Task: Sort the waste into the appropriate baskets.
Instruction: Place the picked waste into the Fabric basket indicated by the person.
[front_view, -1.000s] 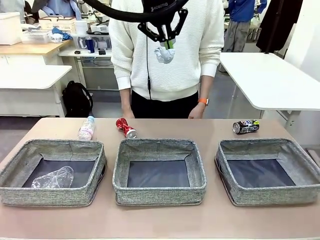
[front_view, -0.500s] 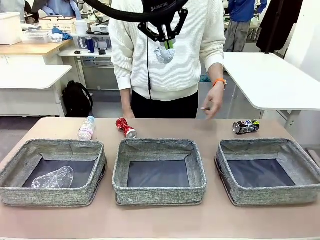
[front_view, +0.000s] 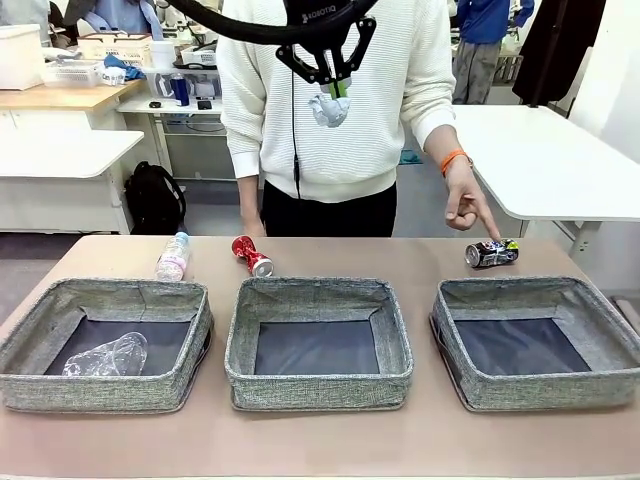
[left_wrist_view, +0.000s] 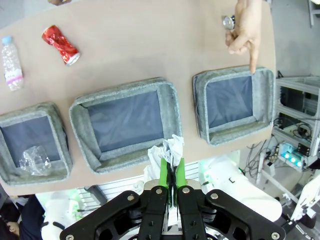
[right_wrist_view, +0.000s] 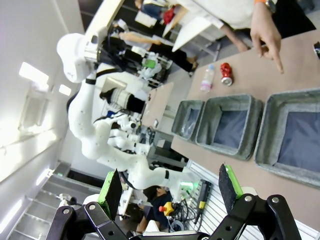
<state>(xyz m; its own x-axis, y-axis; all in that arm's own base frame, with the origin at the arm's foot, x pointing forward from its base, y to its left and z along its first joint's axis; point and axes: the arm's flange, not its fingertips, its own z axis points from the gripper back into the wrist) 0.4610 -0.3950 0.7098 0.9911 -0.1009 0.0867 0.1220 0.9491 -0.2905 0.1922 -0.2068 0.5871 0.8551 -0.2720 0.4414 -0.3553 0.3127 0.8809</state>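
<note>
Left gripper (front_view: 335, 90) pinched shut on crumpled white paper (front_view: 328, 110), held high, middle grey woven-fabric basket (front_view: 318, 292) directly below, seemingly poised for sorting drop.

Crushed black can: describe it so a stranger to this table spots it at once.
On the table, go to the right grey basket. Beyond its far rim lies the crushed black can, with the person's hand pointing at it. It is dark, unlike the crushed red can and the small clear bottle farther left.
</note>
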